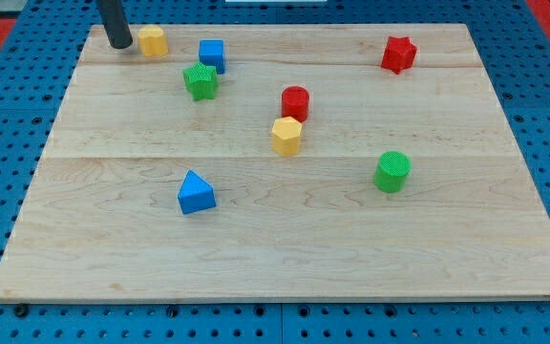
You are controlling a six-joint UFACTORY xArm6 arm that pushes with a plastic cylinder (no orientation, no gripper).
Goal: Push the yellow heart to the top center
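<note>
The yellow heart (pixel 153 41) lies near the board's top left corner. My tip (pixel 119 44) stands just to its left, close to it; I cannot tell if they touch. A blue cube (pixel 212 54) sits to the heart's right, with a green star (pixel 200 81) just below the cube.
A red cylinder (pixel 295 102) and a yellow hexagon (pixel 286 136) sit near the middle. A red star (pixel 398 53) is at the top right, a green cylinder (pixel 391 171) at the right, a blue triangle (pixel 195 193) at the lower left. The wooden board (pixel 285 258) lies on a blue perforated table.
</note>
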